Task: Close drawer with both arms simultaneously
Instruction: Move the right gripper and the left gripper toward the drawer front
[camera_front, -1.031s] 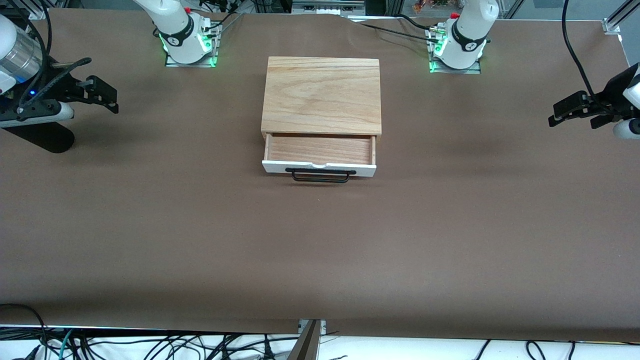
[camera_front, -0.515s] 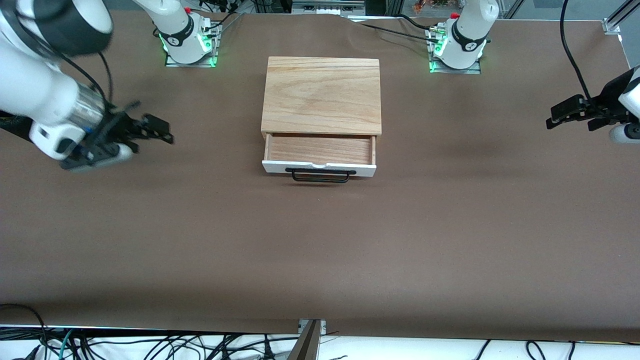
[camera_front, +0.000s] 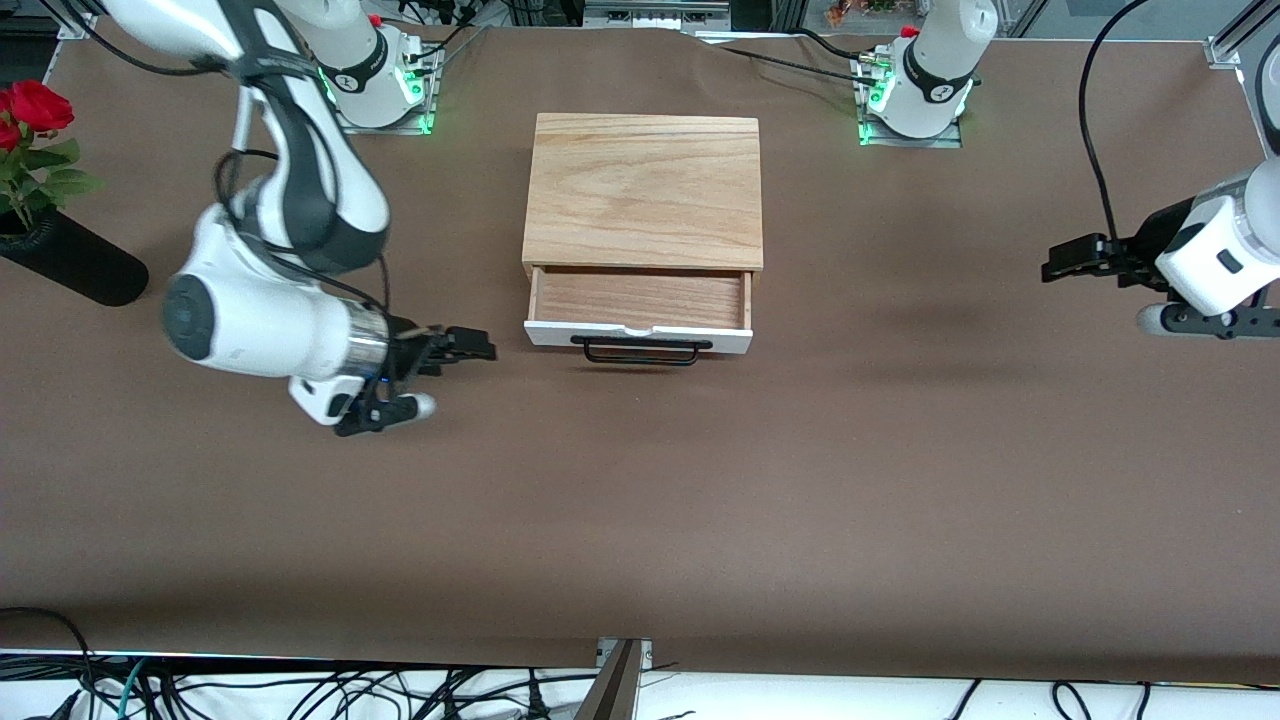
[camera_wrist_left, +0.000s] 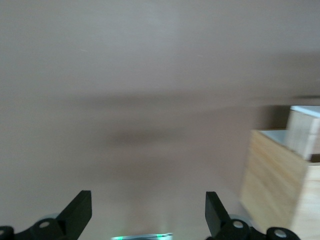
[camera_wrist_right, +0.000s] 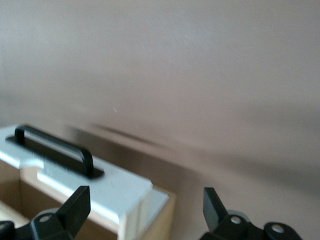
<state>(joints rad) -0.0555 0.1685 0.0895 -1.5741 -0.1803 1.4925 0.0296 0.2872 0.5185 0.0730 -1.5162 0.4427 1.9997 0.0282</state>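
The drawer (camera_front: 640, 298) stands pulled out of the light oak casing (camera_front: 642, 190) at the table's middle, its white front and black bar handle (camera_front: 640, 352) facing the front camera. My right gripper (camera_front: 472, 347) is open and empty, well above the table beside the drawer's front, toward the right arm's end. In the right wrist view my right gripper (camera_wrist_right: 145, 205) frames a corner of the drawer's white front (camera_wrist_right: 107, 187) and the handle (camera_wrist_right: 55, 145). My left gripper (camera_front: 1062, 268) is open and empty over the table's left arm's end, well apart from the drawer. In the left wrist view my left gripper (camera_wrist_left: 147, 212) faces bare table, with the casing (camera_wrist_left: 272, 182) at the edge.
A black vase (camera_front: 75, 265) with red roses (camera_front: 30, 108) stands at the right arm's end of the table. The arm bases (camera_front: 375, 80) (camera_front: 915, 85) stand beside the casing. Brown table surface (camera_front: 640, 500) spreads out in front of the drawer.
My right arm has swung in from the table's end to beside the drawer's front, uncovering the vase. My left gripper has moved a little toward the drawer. The drawer has not moved.
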